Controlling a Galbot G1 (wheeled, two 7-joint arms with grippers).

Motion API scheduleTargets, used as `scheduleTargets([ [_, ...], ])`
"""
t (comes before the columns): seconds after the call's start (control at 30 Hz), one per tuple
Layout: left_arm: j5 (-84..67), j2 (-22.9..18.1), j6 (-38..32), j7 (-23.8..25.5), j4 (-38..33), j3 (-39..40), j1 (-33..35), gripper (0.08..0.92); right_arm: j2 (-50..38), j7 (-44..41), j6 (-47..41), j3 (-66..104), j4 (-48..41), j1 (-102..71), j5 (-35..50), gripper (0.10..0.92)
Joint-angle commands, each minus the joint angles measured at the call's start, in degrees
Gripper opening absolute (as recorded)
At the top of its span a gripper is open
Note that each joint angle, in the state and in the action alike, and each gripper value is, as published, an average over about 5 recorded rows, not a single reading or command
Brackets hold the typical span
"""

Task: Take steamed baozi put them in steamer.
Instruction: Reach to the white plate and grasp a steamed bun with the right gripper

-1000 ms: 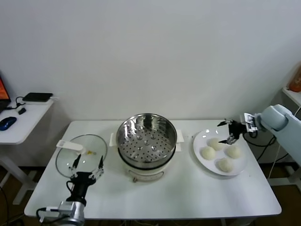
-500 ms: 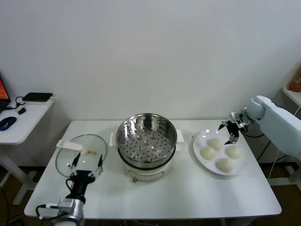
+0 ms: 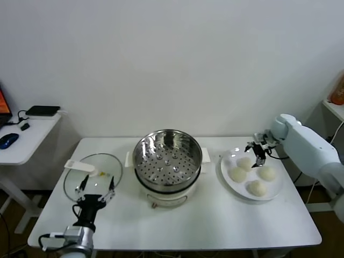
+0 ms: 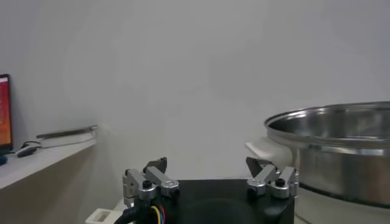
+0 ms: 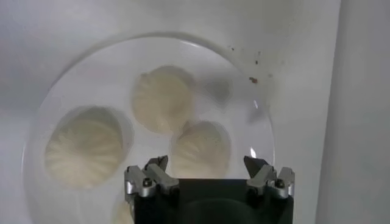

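The right hand [image 3: 256, 152], fingers spread, hovers over four steamed baozi [image 3: 238, 174].

baozi [image 3: 238, 174] creamy-white, pleated; plate [image 3: 228, 161] white; steamer [image 3: 167, 159] shiny steel, perforated tray, white base; table [image 3: 215, 220] white

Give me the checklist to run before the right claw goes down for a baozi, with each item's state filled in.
1. Right claw open: ok, jaws stand wide in the right wrist view.
2. Right claw over the white plate: ok, it hangs above the plate's far side.
3. A baozi lined up between the jaws: ok, one sits just ahead of them.
4. All four baozi on the plate: ok, counted in the head view.
5. Steamer uncovered: ok, the perforated tray shows and the glass lid lies on the table.
6. Left claw out of the way: ok, it is open near the lid, holding nothing.
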Motion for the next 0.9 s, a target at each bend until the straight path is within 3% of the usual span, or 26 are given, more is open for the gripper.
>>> scheduleTargets([
  [0.03,-0.28,0.05,0.14,-0.65,-0.03,-0.12,0.15,0.823,1.94,1.35,0.79,4.27,-2.99,-2.25,-3.84,0.823],
  [0.9,-0.13,0.04,-0.08,-0.60,0.86,-0.11,0.18,0.823,4.95,2.01,2.50,11.70,-8.54,-3.10,-11.63,0.823],
])
